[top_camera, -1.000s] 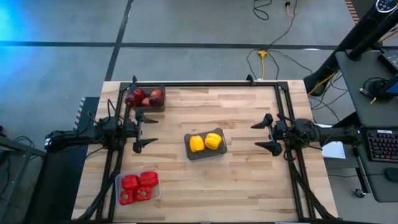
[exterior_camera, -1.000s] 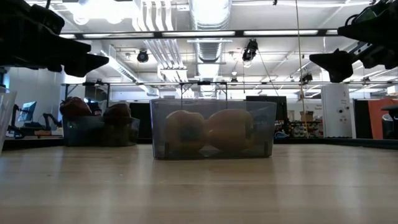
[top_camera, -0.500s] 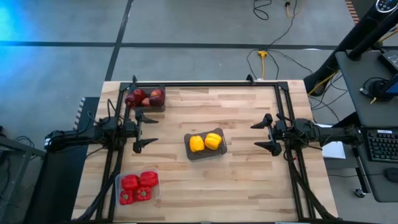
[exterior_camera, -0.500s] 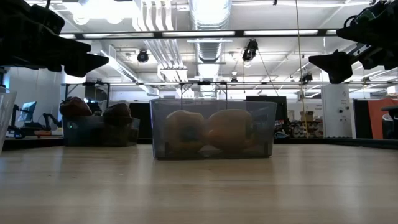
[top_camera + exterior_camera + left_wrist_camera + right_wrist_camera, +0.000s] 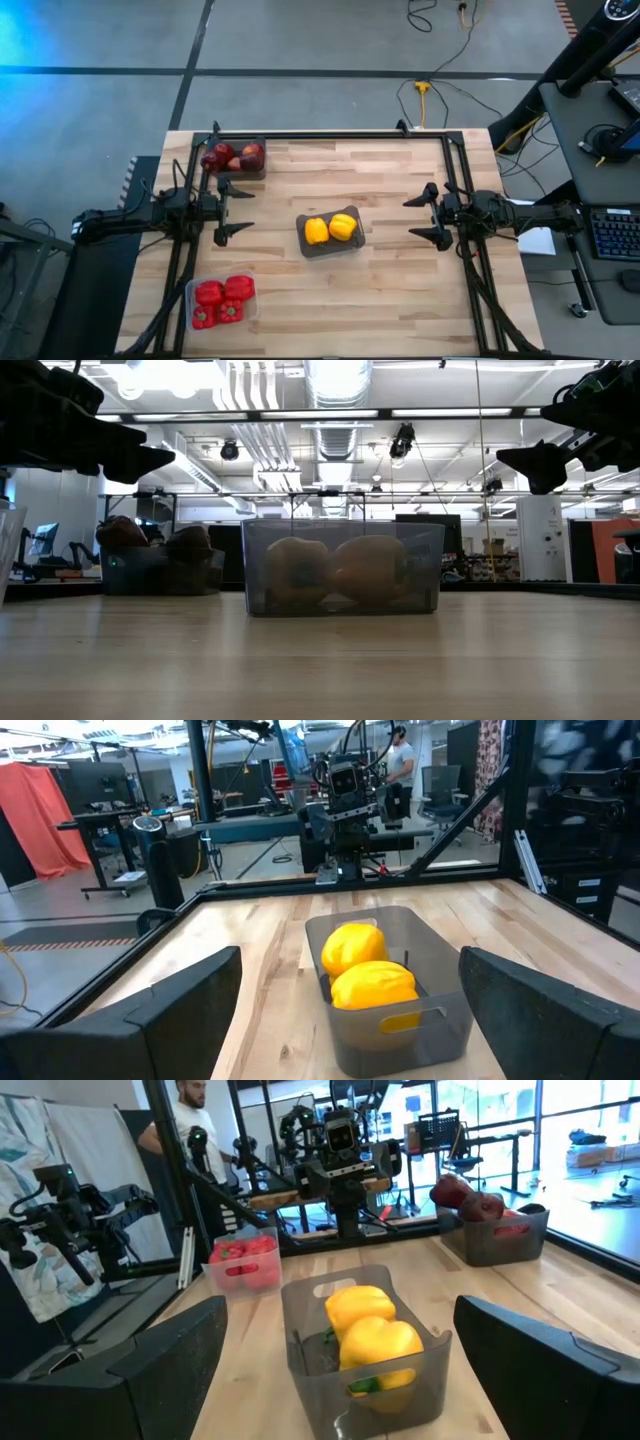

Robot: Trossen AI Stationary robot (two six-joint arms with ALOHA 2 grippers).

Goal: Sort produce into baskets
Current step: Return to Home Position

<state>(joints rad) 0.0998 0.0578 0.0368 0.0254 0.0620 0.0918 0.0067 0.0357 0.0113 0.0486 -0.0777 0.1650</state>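
From above, the left gripper (image 5: 240, 210) hung over the left side of the wooden table (image 5: 400, 290), its jaws spread wide and holding nothing. The right gripper (image 5: 420, 216) hung over the right side, jaws just as wide and also empty. Between them stood a dark grey bin (image 5: 335, 250) with two yellow bell peppers (image 5: 329, 229) side by side in it. A second dark grey bin (image 5: 240, 175) at the far left corner held the apples (image 5: 232, 156). The clear bin (image 5: 189, 300) near the front left edge held the red bell peppers (image 5: 222, 300).

At table height, both grippers showed well above the tabletop, one at each upper corner. The pepper bin stood in the middle, its fruit dim behind the smoky wall. The apple bin sat farther back to the left.

Through the left wrist camera, the yellow peppers lay in their bin between two widely parted fingers (image 5: 190, 1005). The right arm stood beyond it.

Through the right wrist camera, the same bin sat between spread fingers (image 5: 170, 1350). The clear bin and the apple bin lay farther off, and a person (image 5: 195, 1130) stood behind the table.
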